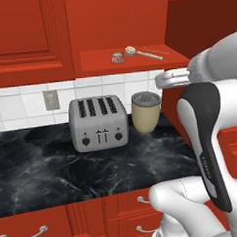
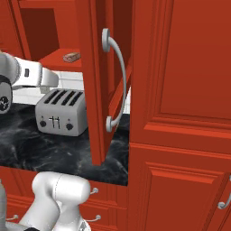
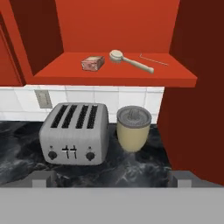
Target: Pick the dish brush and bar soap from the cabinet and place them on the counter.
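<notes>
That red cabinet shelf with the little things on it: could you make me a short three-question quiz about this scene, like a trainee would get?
1. True or false: the small tan-orange bar soap lies on the black marble counter.
2. Which is nearer the open red cabinet door in the hand view: A) the soap, B) the beige round-headed dish brush?
3. What stands right beside the silver four-slot toaster?

Key: 1 false, it lies on the red cabinet shelf. 2 B. 3 a beige cup-shaped juicer.
</notes>
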### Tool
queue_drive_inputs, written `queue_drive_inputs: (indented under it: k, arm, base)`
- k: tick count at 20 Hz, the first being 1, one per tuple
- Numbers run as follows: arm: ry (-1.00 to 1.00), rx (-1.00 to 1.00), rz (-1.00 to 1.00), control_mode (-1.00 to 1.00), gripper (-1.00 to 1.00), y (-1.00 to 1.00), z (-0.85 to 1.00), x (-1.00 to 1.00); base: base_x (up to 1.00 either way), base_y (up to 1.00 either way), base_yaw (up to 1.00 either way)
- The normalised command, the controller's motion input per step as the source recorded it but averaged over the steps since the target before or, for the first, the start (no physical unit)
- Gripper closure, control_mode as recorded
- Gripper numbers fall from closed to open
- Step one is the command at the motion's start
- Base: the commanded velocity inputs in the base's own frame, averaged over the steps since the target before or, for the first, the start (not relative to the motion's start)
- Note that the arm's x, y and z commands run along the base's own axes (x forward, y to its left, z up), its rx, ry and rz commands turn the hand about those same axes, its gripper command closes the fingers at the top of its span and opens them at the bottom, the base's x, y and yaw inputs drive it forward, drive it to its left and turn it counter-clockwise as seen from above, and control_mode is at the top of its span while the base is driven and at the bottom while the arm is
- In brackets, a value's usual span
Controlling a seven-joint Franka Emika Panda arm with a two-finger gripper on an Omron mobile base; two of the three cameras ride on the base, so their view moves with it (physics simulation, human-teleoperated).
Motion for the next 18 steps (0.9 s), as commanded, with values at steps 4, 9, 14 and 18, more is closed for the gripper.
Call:
queue_drive_inputs:
  k: [4, 9, 14, 18]
  arm:
    - [0.00, 0.00, 0.17, -1.00, -1.00, 0.12, 0.06, 0.00]
    - [0.00, 0.00, 0.16, -1.00, -1.00, 0.15, 0.17, 0.00]
    - [0.00, 0.00, 0.12, -1.00, -1.00, 0.20, 0.16, 0.00]
    - [0.00, 0.00, 0.06, -1.00, -1.00, 0.18, 0.04, 0.06]
  base:
    - [0.00, 0.00, 0.00]
    - [0.00, 0.00, 0.00]
    - [0.00, 0.00, 0.00]
    - [0.00, 0.00, 0.00]
